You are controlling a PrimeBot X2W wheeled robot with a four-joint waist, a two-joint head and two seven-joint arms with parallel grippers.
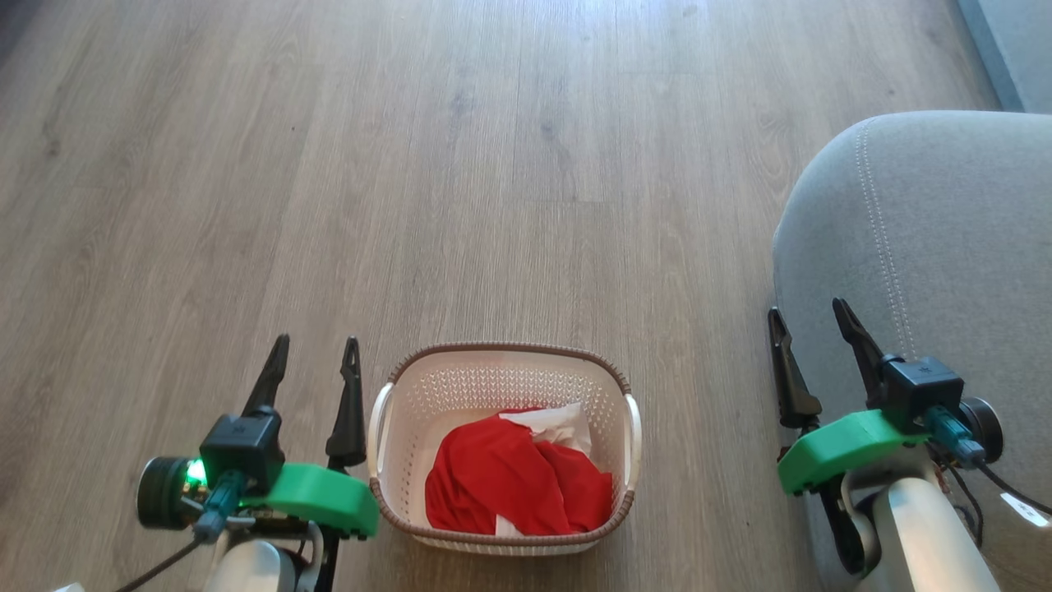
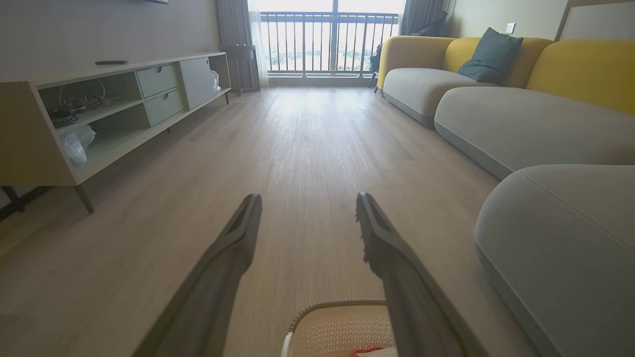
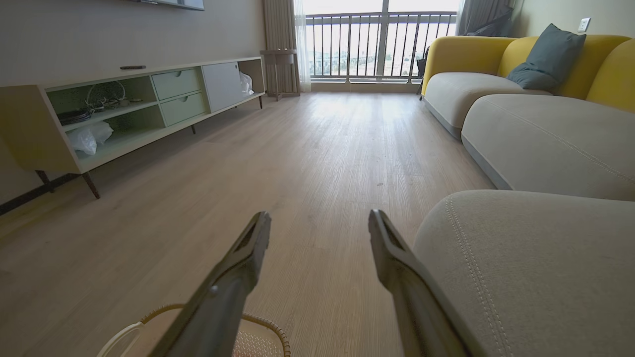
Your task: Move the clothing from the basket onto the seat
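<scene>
The wooden floor [image 1: 493, 164] takes up most of the head view, and the seat [image 1: 945, 230], a grey cushion with pale stitching, comes in at 3 o'clock. The basket [image 1: 503, 349] stands on the floor at 6 o'clock, apart from the seat's rounded corner. The clothing [image 1: 501, 481] lies heaped inside it toward the near side, red fabric with a white piece at the heap's 1 o'clock. The left tool [image 1: 317, 339] hovers just beside the basket at its 9 o'clock, fingers spread wide and holding nothing. The right tool [image 1: 805, 307] hangs at the basket's 3 o'clock by the seat's edge, likewise spread and empty. I judge the task to be at its first step, with every garment in the basket and no reach begun. The next move calls for one tool, probably the nearer left, to tip down into the basket, pinch a high fold of red cloth and lift it clear of the rim before carrying it toward 3 o'clock.
</scene>
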